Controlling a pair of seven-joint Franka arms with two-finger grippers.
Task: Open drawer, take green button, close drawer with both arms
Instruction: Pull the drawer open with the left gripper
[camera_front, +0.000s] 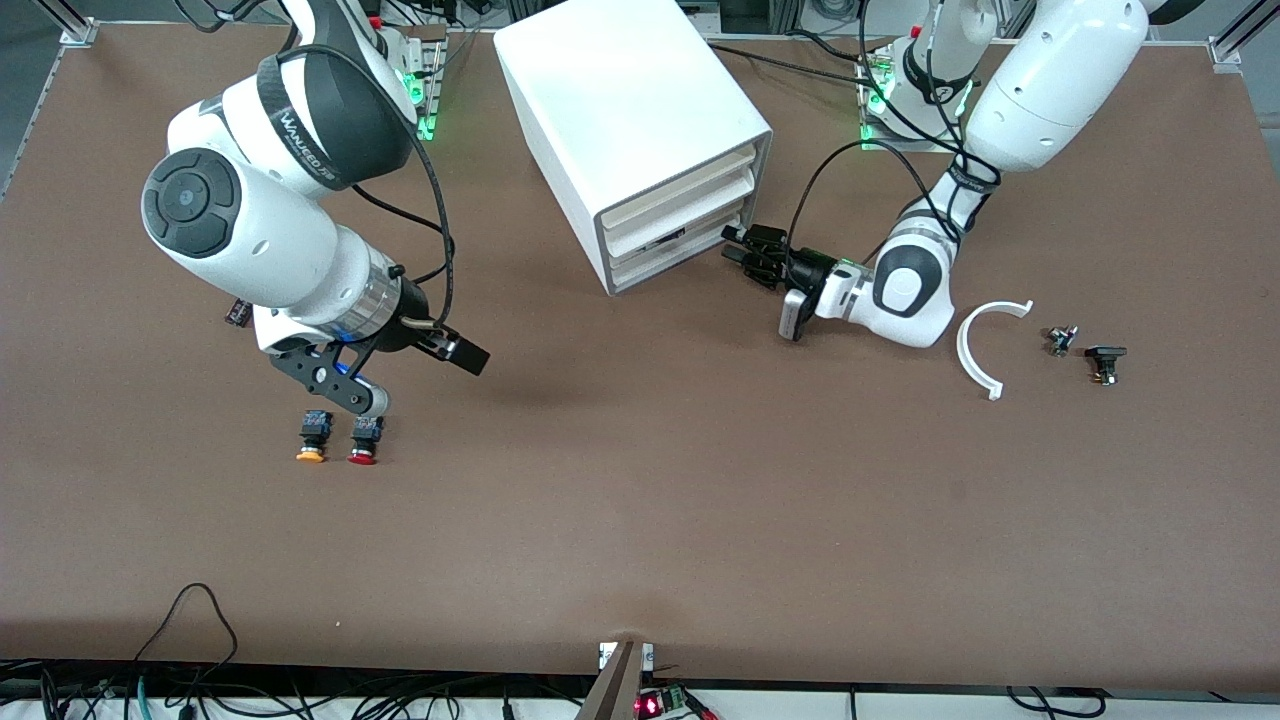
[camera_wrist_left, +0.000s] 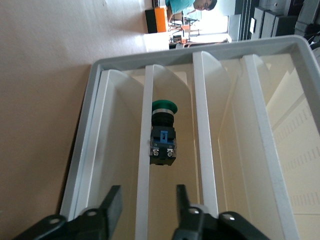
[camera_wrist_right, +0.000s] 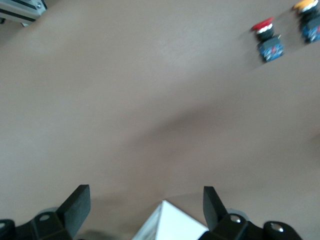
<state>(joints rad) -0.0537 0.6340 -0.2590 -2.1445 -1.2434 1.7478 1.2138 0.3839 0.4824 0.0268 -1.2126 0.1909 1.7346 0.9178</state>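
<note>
The white cabinet (camera_front: 630, 110) stands at the robots' side of the table. Its lowest drawer (camera_front: 668, 262) looks pushed in. My left gripper (camera_front: 733, 245) is open, level with the drawer fronts and just in front of them. In the left wrist view its fingers (camera_wrist_left: 114, 202) straddle the second-lowest drawer's (camera_wrist_left: 122, 150) front rim without touching it. The green-capped button (camera_wrist_left: 163, 132) lies on its side inside the second-lowest drawer, seen over the low front. My right gripper (camera_front: 420, 378) hangs wide open and empty over bare table; its fingers (camera_wrist_right: 77, 202) also show in the right wrist view.
An orange-capped button (camera_front: 312, 440) and a red-capped button (camera_front: 365, 440) lie under the right arm's wrist; both show in the right wrist view (camera_wrist_right: 267, 40). A white curved piece (camera_front: 985, 345) and two small dark parts (camera_front: 1105, 362) lie toward the left arm's end.
</note>
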